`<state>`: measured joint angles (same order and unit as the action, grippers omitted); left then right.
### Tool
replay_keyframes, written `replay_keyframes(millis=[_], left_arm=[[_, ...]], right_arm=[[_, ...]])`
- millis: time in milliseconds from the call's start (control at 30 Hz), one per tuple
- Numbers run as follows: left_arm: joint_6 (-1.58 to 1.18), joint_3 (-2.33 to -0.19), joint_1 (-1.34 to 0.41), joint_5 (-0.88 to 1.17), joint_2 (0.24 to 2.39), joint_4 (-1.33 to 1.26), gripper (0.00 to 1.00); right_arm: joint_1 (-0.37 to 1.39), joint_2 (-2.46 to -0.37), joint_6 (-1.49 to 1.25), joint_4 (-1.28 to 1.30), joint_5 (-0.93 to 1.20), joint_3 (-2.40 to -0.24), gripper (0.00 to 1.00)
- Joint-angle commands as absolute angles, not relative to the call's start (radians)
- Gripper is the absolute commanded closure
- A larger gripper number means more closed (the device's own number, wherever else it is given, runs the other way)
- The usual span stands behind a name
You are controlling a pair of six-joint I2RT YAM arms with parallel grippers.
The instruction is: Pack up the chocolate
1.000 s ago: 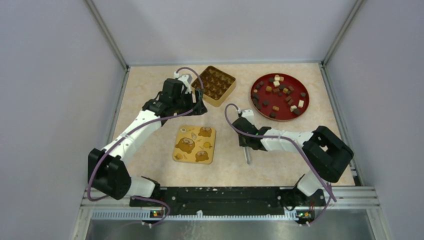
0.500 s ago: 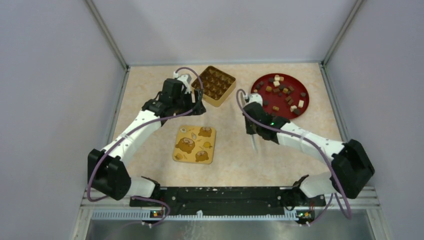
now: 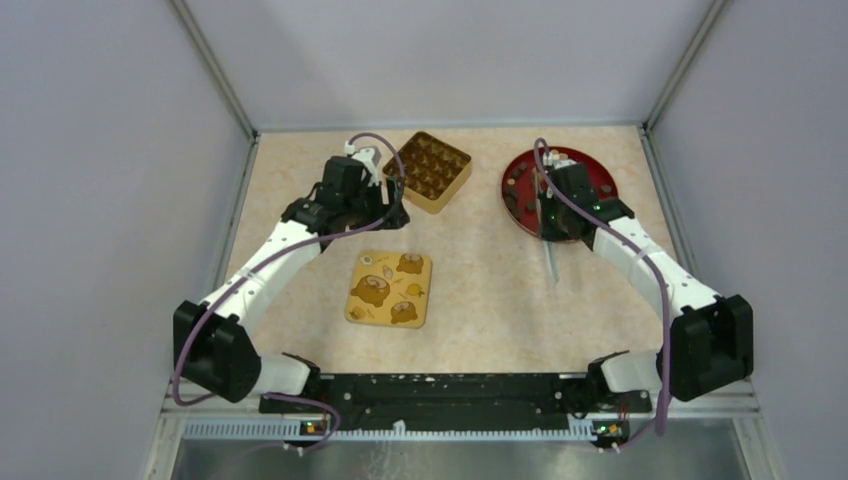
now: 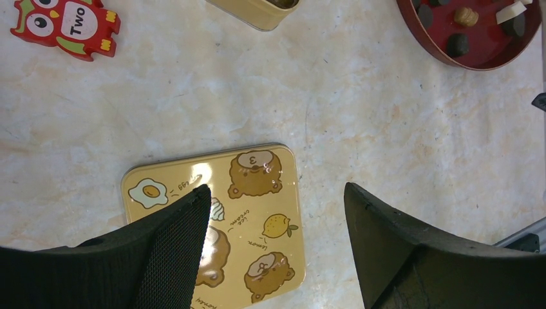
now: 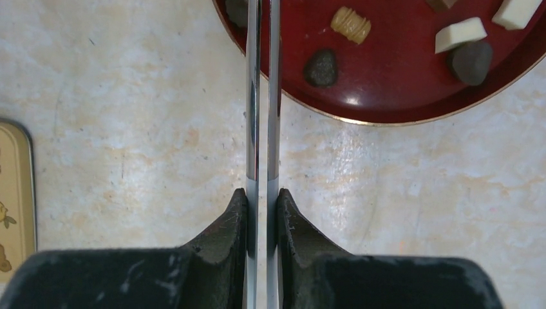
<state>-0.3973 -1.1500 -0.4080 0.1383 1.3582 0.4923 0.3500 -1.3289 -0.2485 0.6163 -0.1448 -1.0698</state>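
Note:
The chocolate, small dark, tan and cream lumps [image 5: 320, 68], lies on a round red plate [image 5: 399, 96] at the far right [image 3: 512, 190]; my right arm hides most of it in the top view. My right gripper [image 5: 263, 193] is shut on metal tweezers [image 5: 263, 96], which reach out over the plate [image 3: 551, 265]; their tips are out of the wrist view. My left gripper [image 4: 277, 190] is open and empty above the yellow bear lid [image 4: 257, 212]. The gold tin [image 3: 432, 170] with brown compartments stands open at the far middle.
The yellow lid [image 3: 389, 288] lies flat at the table's middle. A red owl figure marked "Two" [image 4: 64, 26] lies left of the tin, hidden under my left arm in the top view. Grey walls close in the table on three sides.
My right arm has swung from the table's middle to the far right, carrying the tweezers out over the plate. My left arm has stayed still.

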Motion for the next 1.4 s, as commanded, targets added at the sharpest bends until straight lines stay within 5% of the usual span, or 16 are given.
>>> replay_keyframes(millis=[0, 333, 1367], left_arm=[[-0.383, -1.173, -0.405, 0.132, 1.317, 0.48, 0.19], [-0.379, -1.169, -0.405, 0.124, 1.312, 0.485, 0.19], [-0.41, -1.121, -0.347, -0.109, 1.333, 0.732, 0.18]], right_arm=[[0.322, -1.34, -0.222, 0.663, -0.099, -1.139, 0.87], [0.303, -1.344, -0.201, 0.683, -0.117, -1.148, 0.72], [0.276, -1.463, -0.194, 0.664, -0.185, -1.262, 0.65]])
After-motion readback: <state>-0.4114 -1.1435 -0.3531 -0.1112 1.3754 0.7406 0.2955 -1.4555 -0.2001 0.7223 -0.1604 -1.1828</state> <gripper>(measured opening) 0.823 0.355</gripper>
